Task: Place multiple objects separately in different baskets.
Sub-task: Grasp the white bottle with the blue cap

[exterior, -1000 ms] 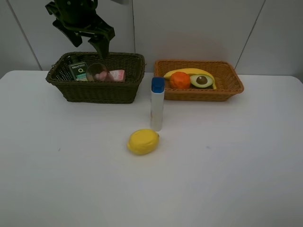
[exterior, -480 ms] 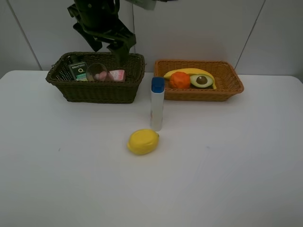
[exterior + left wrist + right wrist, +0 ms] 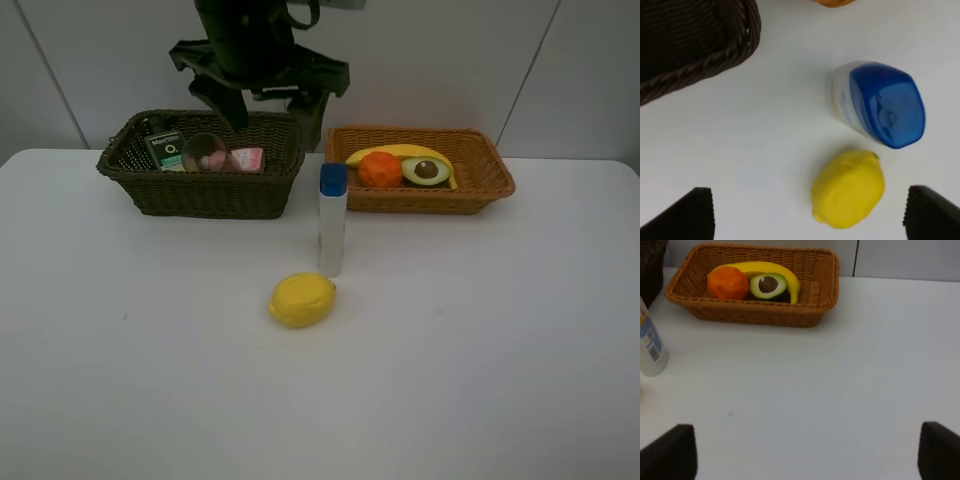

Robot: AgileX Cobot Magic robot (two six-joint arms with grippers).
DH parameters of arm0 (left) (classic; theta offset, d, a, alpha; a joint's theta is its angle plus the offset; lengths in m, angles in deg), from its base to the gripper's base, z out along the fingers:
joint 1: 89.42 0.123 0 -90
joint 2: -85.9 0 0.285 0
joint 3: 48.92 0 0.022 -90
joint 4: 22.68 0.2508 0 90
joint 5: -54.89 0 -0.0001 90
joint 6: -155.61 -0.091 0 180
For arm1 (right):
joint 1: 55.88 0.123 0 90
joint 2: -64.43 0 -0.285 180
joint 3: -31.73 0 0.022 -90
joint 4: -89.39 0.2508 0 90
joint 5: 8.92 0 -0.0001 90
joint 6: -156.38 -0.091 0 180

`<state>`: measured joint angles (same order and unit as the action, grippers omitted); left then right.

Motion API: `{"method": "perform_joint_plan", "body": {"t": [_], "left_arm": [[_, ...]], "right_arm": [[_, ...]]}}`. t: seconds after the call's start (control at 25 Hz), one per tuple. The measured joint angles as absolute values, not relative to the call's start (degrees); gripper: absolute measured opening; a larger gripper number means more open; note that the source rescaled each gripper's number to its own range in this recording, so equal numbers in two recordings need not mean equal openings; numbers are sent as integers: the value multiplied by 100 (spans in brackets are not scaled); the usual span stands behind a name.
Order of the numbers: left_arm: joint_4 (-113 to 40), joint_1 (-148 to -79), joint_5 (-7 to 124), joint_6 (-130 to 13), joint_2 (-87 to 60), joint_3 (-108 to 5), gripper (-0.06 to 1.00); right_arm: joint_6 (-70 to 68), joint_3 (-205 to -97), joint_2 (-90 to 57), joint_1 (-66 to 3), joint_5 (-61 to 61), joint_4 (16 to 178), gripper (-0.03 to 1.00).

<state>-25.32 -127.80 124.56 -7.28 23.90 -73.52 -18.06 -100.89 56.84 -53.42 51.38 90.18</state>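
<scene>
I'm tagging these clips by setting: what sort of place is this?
Probably a lab test bench, not a home: a bare white table against plain white wall panels, with sorting props staged on it, two wicker baskets, a lemon and a blue-capped bottle.

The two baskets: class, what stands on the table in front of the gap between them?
The blue-capped bottle, upright, seen in the exterior high view.

woven wicker baskets, glossy plastic bottle, smooth matt white table

High front camera overlooks the whole bench; both wrist cameras look down closer, sharing the white bottle.
</scene>
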Motion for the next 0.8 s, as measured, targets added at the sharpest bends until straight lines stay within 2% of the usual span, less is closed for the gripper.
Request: {"method": "perform_joint_plan", "body": {"t": [0.32, 0.8], "left_arm": [[-2637, -13204, 12456, -161, 2397, -7352, 100], [-2664, -13237, 11927, 70, 2960, -7352, 100]], "right_arm": [[-1806, -10089, 5684, -5342, 5138, 9018, 90], [-1806, -10089, 5684, -5342, 5138, 9018, 90]]}}
